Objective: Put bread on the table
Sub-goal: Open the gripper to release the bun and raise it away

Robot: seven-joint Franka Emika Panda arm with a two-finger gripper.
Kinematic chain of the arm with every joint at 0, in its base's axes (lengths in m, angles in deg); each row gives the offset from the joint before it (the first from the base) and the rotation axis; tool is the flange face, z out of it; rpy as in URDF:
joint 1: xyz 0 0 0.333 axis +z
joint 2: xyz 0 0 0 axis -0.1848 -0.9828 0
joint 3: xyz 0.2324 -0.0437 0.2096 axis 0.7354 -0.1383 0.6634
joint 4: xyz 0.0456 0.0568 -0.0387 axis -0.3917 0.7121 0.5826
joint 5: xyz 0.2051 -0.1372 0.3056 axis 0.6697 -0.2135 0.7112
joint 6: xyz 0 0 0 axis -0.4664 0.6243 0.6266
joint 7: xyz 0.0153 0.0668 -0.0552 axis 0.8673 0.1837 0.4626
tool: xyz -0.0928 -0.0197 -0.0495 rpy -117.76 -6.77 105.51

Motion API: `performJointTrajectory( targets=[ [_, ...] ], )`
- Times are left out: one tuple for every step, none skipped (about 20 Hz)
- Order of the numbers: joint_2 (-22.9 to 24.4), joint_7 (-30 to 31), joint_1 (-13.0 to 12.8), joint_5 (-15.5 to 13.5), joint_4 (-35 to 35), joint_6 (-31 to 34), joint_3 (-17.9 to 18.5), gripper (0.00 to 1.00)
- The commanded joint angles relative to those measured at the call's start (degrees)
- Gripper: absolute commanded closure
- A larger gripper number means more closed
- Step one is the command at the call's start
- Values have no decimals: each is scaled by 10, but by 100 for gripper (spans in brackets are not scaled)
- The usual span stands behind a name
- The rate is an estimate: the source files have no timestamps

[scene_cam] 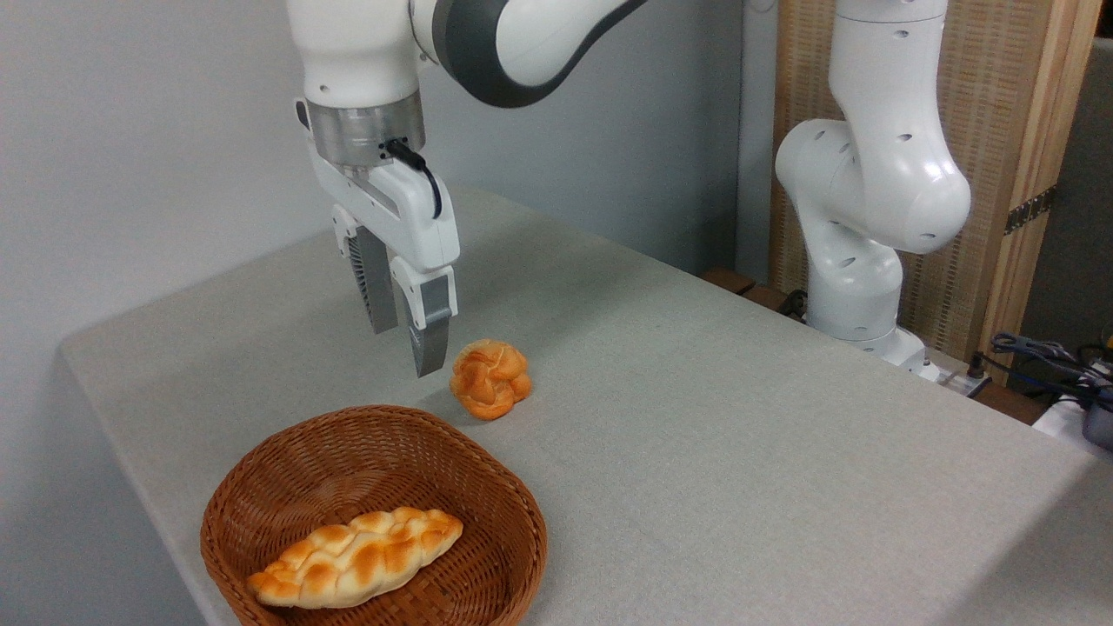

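Bread (pixel 490 379) resting on the surface (pixel 739 417), just beyond the wicker basket (pixel 513 522).
Gripper (pixel 407 343) hangs empty just left of the bun, fingers fully spread, not touching it; a braided loaf (pixel 356 556) lies in the basket.

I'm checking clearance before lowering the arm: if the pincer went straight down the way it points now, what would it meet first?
Most likely bare cloth of the light grey-beige fabric-covered table. The open, empty pincer hangs just left of the small round golden-orange knotted bun and behind the brown woven wicker basket; depth is uncertain from one view.
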Motion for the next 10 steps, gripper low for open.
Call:
performJointTrajectory(
  targets=[
    [3,4,0,13,-19,-4,27,0],
    [3,4,0,12,-26,-4,31,0],
    [3,1,0,13,-28,-3,39,0],
    [3,-3,0,12,-29,-4,47,0],
    [3,-6,0,10,-29,-5,53,0],
    [3,-6,0,8,-29,-8,56,0],
    [3,-5,0,6,-32,-8,57,0],
    [3,-2,0,4,-32,-8,61,0],
    [3,-2,0,3,-32,-8,61,0],
    [3,-4,0,3,-32,-8,61,0]
  ],
)
